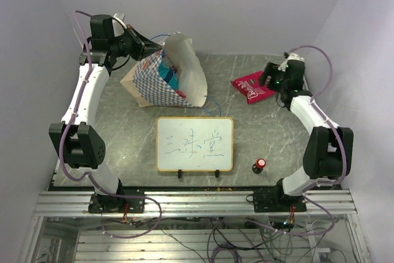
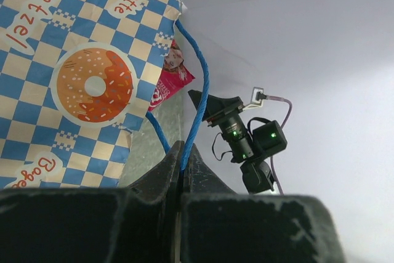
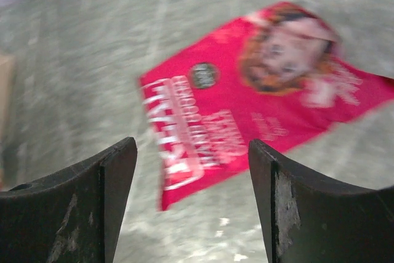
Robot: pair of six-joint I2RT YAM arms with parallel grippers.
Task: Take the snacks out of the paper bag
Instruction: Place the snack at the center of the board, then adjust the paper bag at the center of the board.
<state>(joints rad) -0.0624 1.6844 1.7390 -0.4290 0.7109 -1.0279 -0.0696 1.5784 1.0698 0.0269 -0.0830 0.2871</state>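
At the far left corner of the tabletop, we see the left gripper clenched on the blue cord handle of the paper bag, its jaws pressed together with the cord pinched between them. The bag stands tilted, its mouth gaping toward the middle of the tabletop. Inside the mouth we can make out blue and reddish snacks, too small to tell apart.

A framed whiteboard bearing handwriting stands propped near the middle of the near edge. To its right, close to the near edge, sits a small red-capped knob.

Toward the far right corner, a red packet printed with a face lies flat on the grey surface, well apart from the bag. The right gripper hangs just above it, released, jaws spread wide and nothing between them. In the wrist view we see the packet lying beneath and beyond the fingers.
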